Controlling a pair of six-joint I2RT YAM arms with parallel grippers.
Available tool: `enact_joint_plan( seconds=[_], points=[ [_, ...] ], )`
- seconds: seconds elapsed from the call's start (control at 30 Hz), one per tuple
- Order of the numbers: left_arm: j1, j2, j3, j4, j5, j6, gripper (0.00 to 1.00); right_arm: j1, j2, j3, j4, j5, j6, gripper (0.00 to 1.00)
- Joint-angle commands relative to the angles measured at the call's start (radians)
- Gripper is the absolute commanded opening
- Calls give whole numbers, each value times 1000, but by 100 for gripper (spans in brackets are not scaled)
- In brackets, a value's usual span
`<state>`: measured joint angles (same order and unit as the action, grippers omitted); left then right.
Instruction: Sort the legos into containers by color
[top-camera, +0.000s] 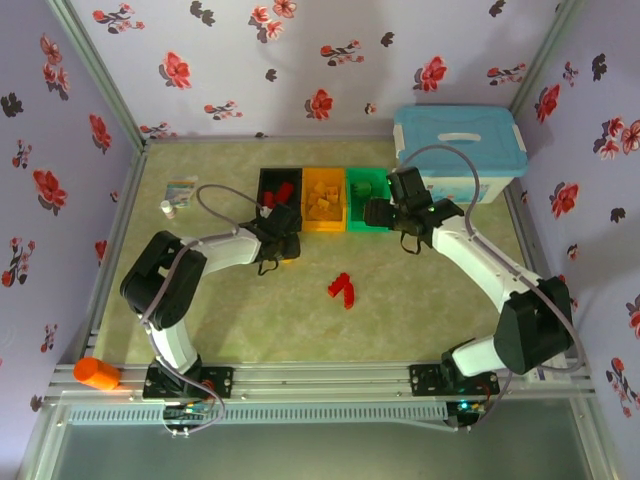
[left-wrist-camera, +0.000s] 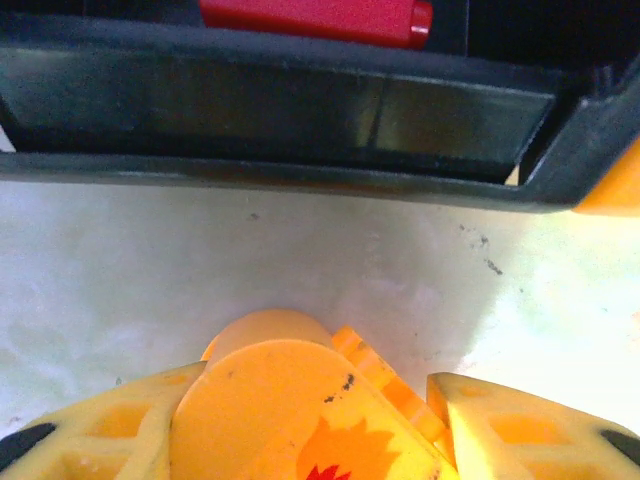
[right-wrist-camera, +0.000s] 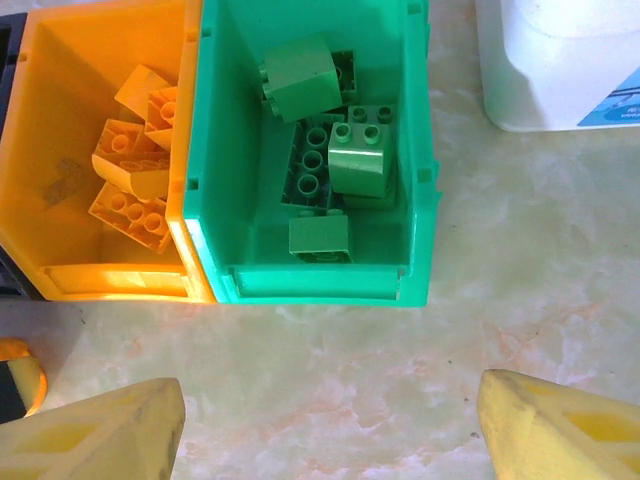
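Observation:
Three joined containers stand in a row: black (top-camera: 262, 196), orange (top-camera: 323, 222) and green (top-camera: 366, 224). My left gripper (top-camera: 283, 242) sits on the table just in front of the black bin (left-wrist-camera: 280, 120), shut on an orange-yellow lego (left-wrist-camera: 290, 400) with a rounded top and a flame print. A red lego (left-wrist-camera: 310, 20) lies inside the black bin. My right gripper (right-wrist-camera: 330, 420) hangs open over bare table just in front of the green bin (right-wrist-camera: 310, 285), which holds several green legos (right-wrist-camera: 358, 160). The orange bin (right-wrist-camera: 60, 60) holds several orange-yellow legos (right-wrist-camera: 130, 170). Red legos (top-camera: 342, 289) lie on the table centre.
A large white box with a light-blue lid (top-camera: 460, 145) stands at the back right, close beside the green bin. A small bottle (top-camera: 168, 209) and a packet (top-camera: 181, 188) lie at the back left. An orange cylinder (top-camera: 97, 373) rests on the front rail.

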<state>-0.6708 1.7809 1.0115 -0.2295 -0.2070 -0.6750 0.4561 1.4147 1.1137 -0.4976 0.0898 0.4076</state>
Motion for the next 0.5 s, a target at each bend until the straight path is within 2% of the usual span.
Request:
enact_joint_plan(
  seconds=[0.0, 0.13, 0.23, 0.47],
  points=[
    [-42, -59, 37, -75, -55, 13, 44, -5, -46, -39, 14, 16, 26, 77],
    [-96, -122, 85, -65, -61, 45, 45, -5, -83, -94, 20, 9, 46, 78],
    [-99, -124, 163, -55, -49, 89, 45, -5, -100, -133, 24, 2, 63, 78],
    [-61, 78, 471, -125, 1, 177, 46, -2, -165, -190, 19, -18, 89, 78]
  ],
)
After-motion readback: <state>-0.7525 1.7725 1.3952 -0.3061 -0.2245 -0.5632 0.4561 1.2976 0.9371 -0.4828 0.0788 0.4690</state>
